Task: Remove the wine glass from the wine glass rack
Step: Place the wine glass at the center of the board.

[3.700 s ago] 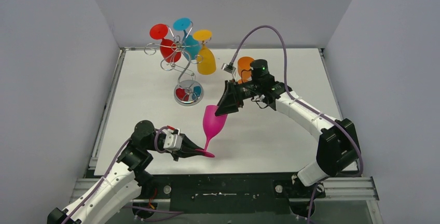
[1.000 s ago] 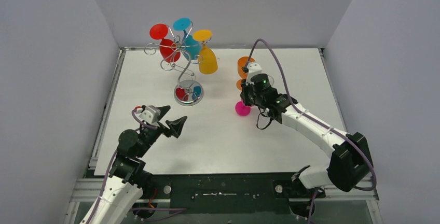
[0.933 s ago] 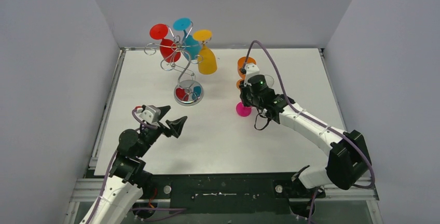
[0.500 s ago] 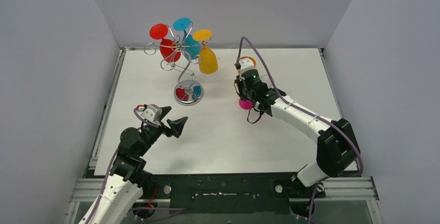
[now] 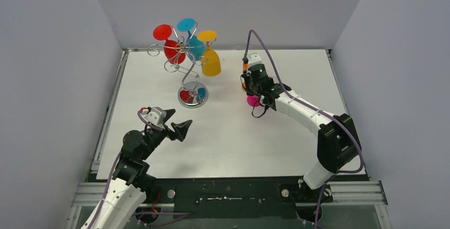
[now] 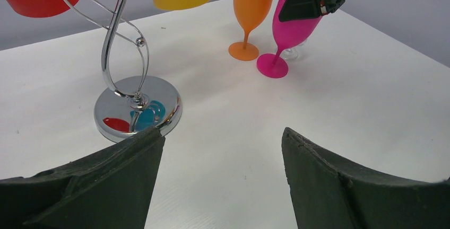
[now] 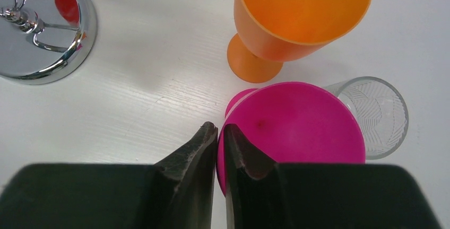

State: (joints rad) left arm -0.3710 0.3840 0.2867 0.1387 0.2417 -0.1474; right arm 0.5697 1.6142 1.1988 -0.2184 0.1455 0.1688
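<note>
White worktop (image 5: 239,139) carries everything we see. Wine glass rack (image 5: 193,95) stands ahead of the left gripper (image 6: 223,133), well apart from it. A red glass (image 5: 173,50), blue glass (image 5: 195,47) and yellow glass (image 5: 211,63) hang bowl-down from its top arms. Left gripper hovers over the worktop, jaws wide apart, nothing in them. Right gripper (image 7: 219,133) is pinched almost closed on the rim of the pink wine glass (image 7: 297,128), which is off the rack, foot on the worktop, leaning slightly. Just beyond the right gripper the orange glass (image 7: 297,11) stands upright, close against the pink one; we cannot tell if they touch. Small clear glass (image 7: 379,115) sits to that gripper's right, beside the pink bowl
</note>
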